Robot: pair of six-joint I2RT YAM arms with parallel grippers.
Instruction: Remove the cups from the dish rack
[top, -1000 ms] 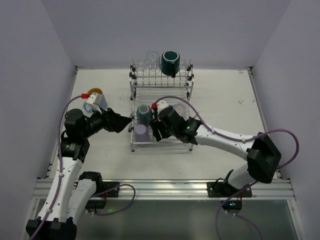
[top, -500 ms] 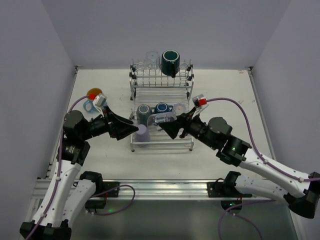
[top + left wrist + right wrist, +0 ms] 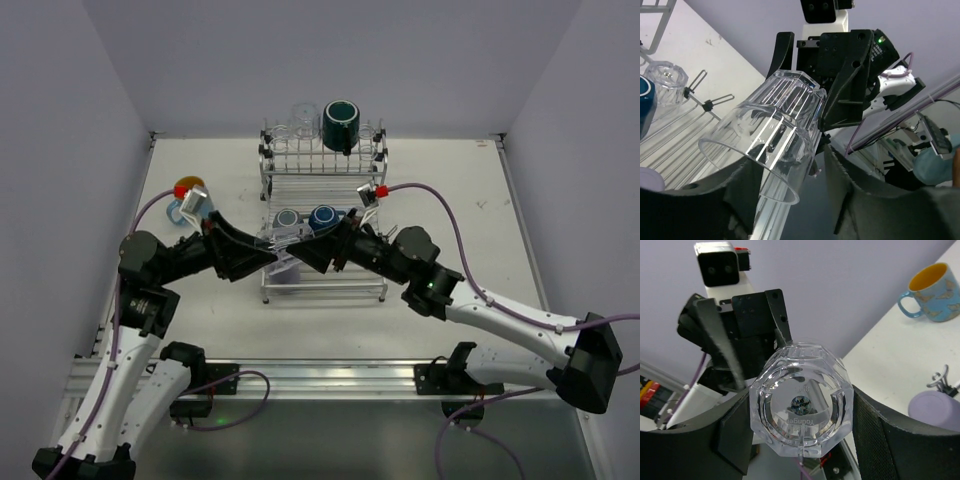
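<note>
Top view, progress: light blue mug [image 3: 184, 192] is out on the tabletop [image 3: 450, 190]. The teal mug [image 3: 340, 125], dark blue mug [image 3: 322, 216] and purple cup [image 3: 283, 270] are yet to unload from the dish rack [image 3: 322, 178].
Top view, tumbler [image 3: 283, 240]: mid-air over the rack's front, between both tools.
Left wrist, left tool [image 3: 790, 175]: flanks the tumbler's open mouth; cannot tell if it is pinching.
Right wrist, right tool [image 3: 800, 425]: pinching the tumbler's base.
Look: clear, faceted, lying sideways.

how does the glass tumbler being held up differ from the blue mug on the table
The glass tumbler is clear and handleless; the light blue mug is opaque, orange inside, with a handle. The tumbler hangs tilted in the right gripper; the mug stands upright on the table. Both are drinking cups.
</note>
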